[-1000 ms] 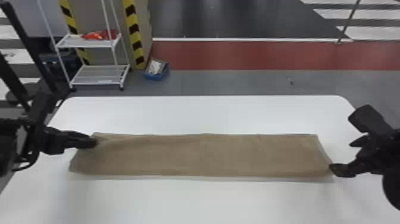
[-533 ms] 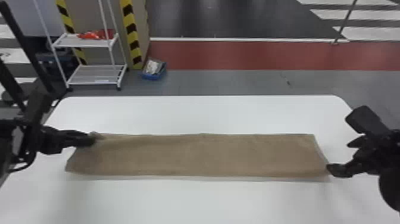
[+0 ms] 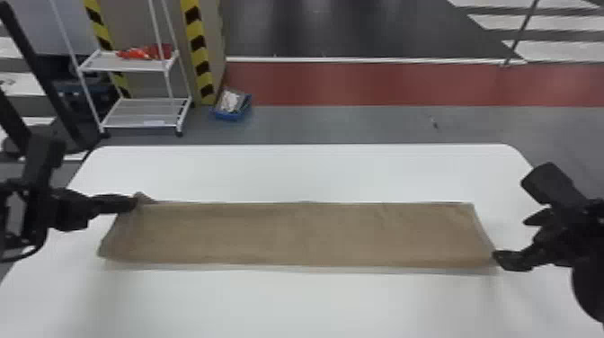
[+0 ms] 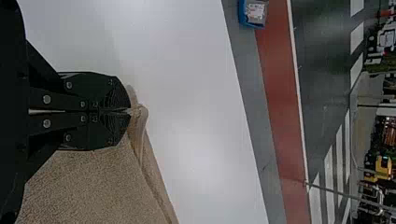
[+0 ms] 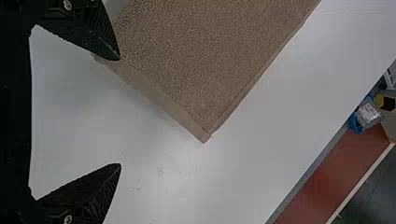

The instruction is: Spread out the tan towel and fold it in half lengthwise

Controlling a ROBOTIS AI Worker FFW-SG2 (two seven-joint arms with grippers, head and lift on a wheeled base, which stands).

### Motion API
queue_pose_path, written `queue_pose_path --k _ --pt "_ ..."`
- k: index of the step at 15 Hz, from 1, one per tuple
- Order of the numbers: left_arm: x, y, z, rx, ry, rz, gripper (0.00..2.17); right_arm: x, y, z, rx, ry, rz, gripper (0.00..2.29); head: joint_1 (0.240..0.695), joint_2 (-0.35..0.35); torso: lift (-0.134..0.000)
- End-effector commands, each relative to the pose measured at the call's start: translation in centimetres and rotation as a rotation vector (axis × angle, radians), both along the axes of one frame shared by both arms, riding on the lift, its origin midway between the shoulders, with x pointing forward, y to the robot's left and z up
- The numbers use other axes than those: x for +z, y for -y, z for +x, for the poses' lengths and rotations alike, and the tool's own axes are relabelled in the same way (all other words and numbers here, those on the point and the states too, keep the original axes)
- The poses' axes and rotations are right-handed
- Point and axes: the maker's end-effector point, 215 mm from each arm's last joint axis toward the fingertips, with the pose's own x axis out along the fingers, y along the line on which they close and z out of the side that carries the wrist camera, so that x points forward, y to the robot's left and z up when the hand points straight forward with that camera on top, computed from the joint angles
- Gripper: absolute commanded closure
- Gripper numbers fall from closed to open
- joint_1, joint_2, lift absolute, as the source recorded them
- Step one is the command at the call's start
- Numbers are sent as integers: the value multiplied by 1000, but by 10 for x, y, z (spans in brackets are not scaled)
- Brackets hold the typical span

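Observation:
The tan towel [image 3: 305, 234] lies as a long flat strip across the white table, its long sides running left to right. At its far left corner, my left gripper [image 3: 135, 204] holds a bit of cloth. In the left wrist view the fingertips of my left gripper [image 4: 130, 111] are closed together on the bunched edge of the towel [image 4: 93, 186]. By the near right corner is my right gripper [image 3: 508, 242]. In the right wrist view, my right gripper [image 5: 120, 112] stands wide apart, one finger against the hemmed end of the towel [image 5: 210, 60].
The white table [image 3: 305, 173] extends around the towel on all sides. Beyond its far edge, on the floor, stand a white wire shelf [image 3: 144, 112] at the left and a blue bin [image 3: 231, 105] beside a striped pillar.
The small raised fold at the towel's far left corner shows more beside my left gripper. The towel and right gripper have hardly moved, apart from a slight shift of the whole view.

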Motion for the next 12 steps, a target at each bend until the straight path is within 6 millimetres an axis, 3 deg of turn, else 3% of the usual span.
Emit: queue_pose_path --k 1,5,9,12 --pt "-1 -6 -3 19 1 -13 1440 -1 -1 0 -1 -2 2 70 695 -8 -128" --pt "-1 -8 -4 35 48 -29 1440 -2 0 -2 0 -4 0 70 695 1 -128" --pt "12 -11 -4 78 110 -140 1440 -3 2 -4 -4 -6 1 73 695 2 -128" --pt "3 -15 -8 106 103 -141 1423 -4 3 -4 -6 -6 1 73 695 3 -128"
